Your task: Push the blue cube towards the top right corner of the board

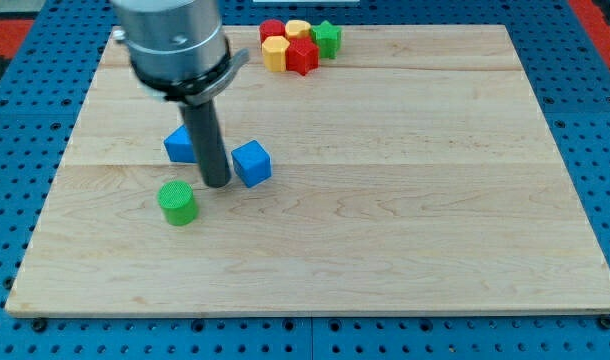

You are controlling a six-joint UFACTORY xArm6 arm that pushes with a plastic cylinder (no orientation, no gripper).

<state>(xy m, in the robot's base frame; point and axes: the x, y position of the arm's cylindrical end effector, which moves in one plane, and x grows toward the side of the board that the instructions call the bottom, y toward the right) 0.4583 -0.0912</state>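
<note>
A blue cube (252, 163) sits on the wooden board (385, 200), left of its middle. My tip (216, 184) rests on the board just left of that cube, close to its left face. A second blue block (179, 145) lies behind the rod on its left, partly hidden by it, so its shape is unclear. A green cylinder (177, 202) stands just below and left of my tip.
Near the board's top edge is a tight cluster: a red block (273, 30), a yellow block (297, 29), a green star-like block (327, 39), another yellow block (275, 53) and a red star-like block (302, 56). Blue pegboard surrounds the board.
</note>
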